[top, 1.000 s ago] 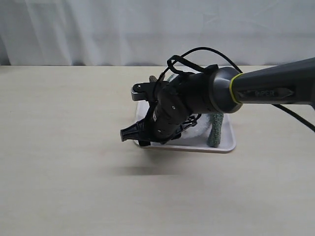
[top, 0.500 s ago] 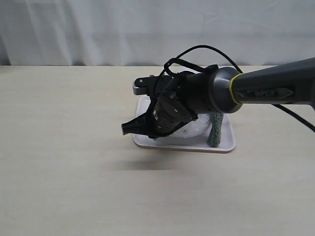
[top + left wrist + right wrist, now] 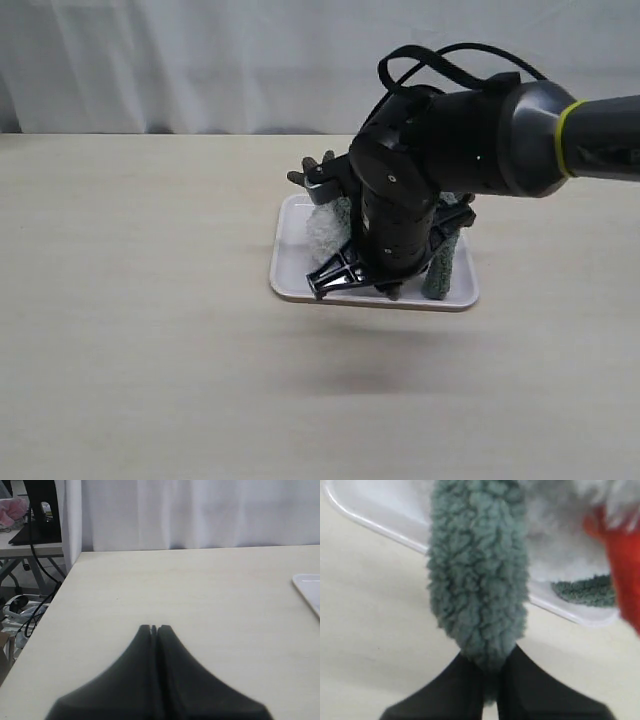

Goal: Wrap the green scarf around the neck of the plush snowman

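Two pincers: right pincer point(image 3: 489, 679) grips one end of the green scarf point(image 3: 477, 580) near the tray point(image 3: 375, 522); left pincer point(image 3: 154, 628) closed, empty, over the table point(image 3: 210, 590).

Fuzzy grey-green, the green scarf point(image 3: 477, 580) runs as a thick strip, its rounded tip nipped tight in the right gripper point(image 3: 490, 682). Another stretch shows at the right side of the white tray point(image 3: 292, 255). The plush snowman point(image 3: 323, 230) sits on that tray, mostly hidden: white fluff, orange nose point(image 3: 620, 560). Its neck can't be seen.
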`<action>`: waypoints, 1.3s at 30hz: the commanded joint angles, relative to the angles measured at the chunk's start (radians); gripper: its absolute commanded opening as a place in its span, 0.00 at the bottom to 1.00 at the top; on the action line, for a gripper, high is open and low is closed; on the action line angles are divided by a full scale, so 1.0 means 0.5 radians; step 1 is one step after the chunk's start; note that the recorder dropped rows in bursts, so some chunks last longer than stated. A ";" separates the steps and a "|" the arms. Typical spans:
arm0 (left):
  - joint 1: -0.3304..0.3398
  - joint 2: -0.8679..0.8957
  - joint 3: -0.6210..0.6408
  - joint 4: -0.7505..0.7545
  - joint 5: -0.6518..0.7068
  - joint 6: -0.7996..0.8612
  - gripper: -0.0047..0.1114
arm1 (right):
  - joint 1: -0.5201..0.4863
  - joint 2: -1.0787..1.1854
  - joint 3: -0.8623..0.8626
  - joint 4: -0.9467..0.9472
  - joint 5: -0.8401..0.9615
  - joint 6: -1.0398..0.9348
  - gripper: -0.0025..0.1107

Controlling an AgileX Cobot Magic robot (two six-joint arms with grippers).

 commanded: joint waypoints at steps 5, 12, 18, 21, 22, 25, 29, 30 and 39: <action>0.004 -0.003 0.007 -0.011 -0.018 -0.007 0.04 | 0.003 -0.014 0.307 -0.111 -0.311 0.029 0.06; 0.004 -0.003 0.007 -0.011 -0.018 -0.007 0.04 | 0.003 -0.014 0.328 -0.169 -0.325 0.097 0.06; 0.004 -0.003 0.007 -0.011 -0.018 -0.007 0.04 | 0.003 -0.014 0.328 -0.169 -0.329 0.097 0.06; 0.004 -0.003 0.007 -0.011 -0.018 -0.007 0.04 | 0.003 -0.014 0.328 -0.145 -0.320 0.067 0.06; 0.004 -0.003 0.007 -0.011 -0.018 -0.007 0.04 | 0.003 -0.014 0.328 -0.127 -0.318 0.051 0.08; 0.004 -0.003 0.007 -0.011 -0.018 -0.007 0.04 | 0.003 -0.019 0.328 -0.040 -0.318 -0.031 0.17; 0.004 -0.003 0.007 -0.011 -0.018 -0.007 0.04 | 0.003 -0.041 0.328 -0.026 -0.256 -0.033 0.32; 0.004 -0.003 0.007 -0.011 -0.018 -0.007 0.04 | 0.003 -0.050 0.328 -0.026 -0.228 -0.033 0.36; 0.004 -0.003 0.007 -0.011 -0.018 -0.007 0.04 | 0.003 -0.198 0.328 0.026 0.110 -0.033 0.50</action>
